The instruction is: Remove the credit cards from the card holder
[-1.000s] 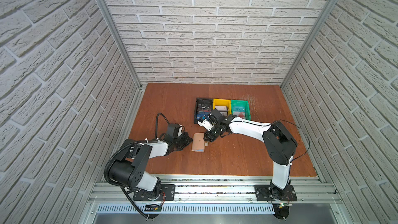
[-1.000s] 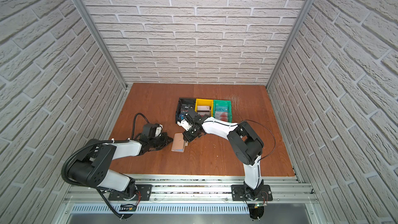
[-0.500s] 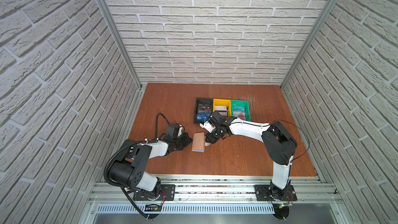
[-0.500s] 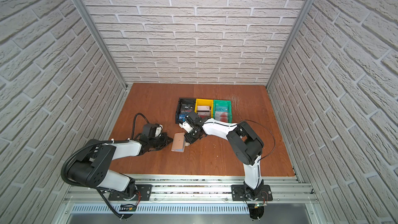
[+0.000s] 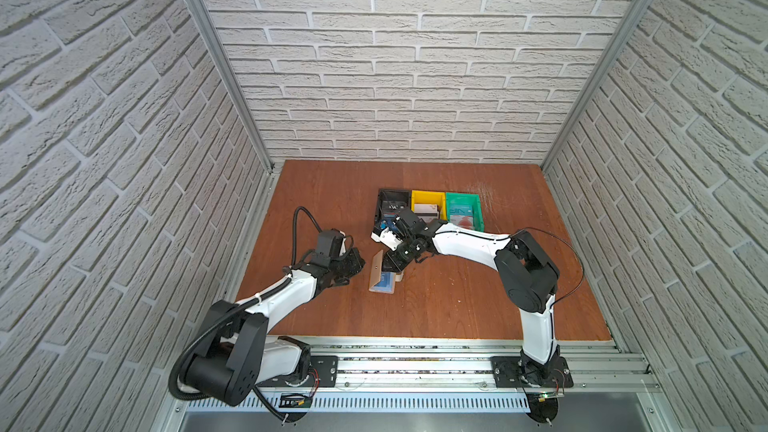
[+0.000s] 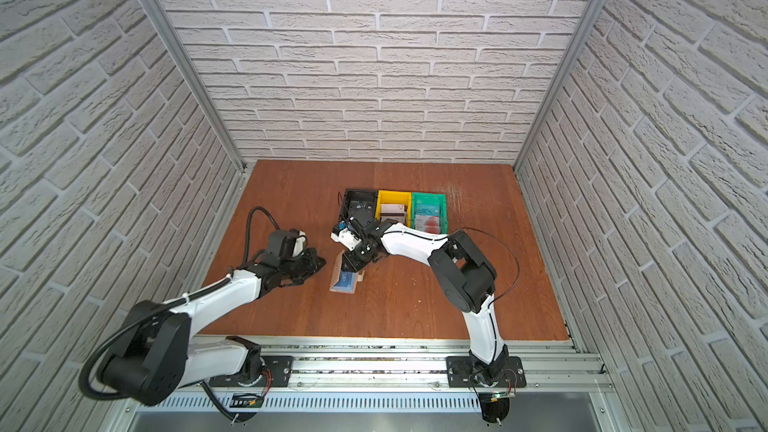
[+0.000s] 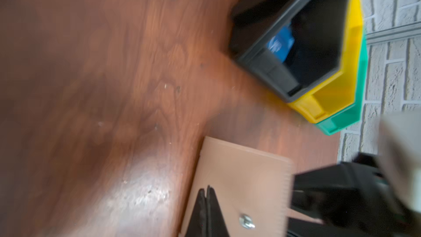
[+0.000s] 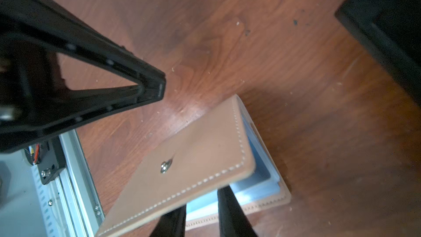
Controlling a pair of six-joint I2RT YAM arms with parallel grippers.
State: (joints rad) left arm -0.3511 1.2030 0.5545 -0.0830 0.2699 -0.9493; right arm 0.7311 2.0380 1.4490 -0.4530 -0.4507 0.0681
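Note:
The tan card holder (image 5: 377, 268) lies open on the wooden table (image 5: 457, 309), its cover (image 8: 186, 163) tilted up. A blue credit card (image 5: 385, 281) shows in the light-blue sleeves (image 8: 259, 178) under the cover. My right gripper (image 5: 395, 263) reaches under the raised cover in both top views. Its fingers (image 8: 232, 217) stand a little apart over the sleeves, their tips hidden by the cover's edge. My left gripper (image 7: 206, 189) is shut and empty. It points at the cover's outer face from the left, just short of it (image 5: 358, 263).
Black (image 5: 392, 192), yellow (image 5: 428, 194) and green (image 5: 478, 209) bins stand in a row behind the holder. A blue card (image 7: 280, 43) lies in the black bin, a pale one (image 5: 426, 211) in the yellow, a teal one (image 5: 461, 216) in the green. My right wrist overhangs the black bin.
The holder's cover has come up, so the blue inside now shows. My right gripper has shifted slightly left onto the holder. The left arm has drawn back to the left.

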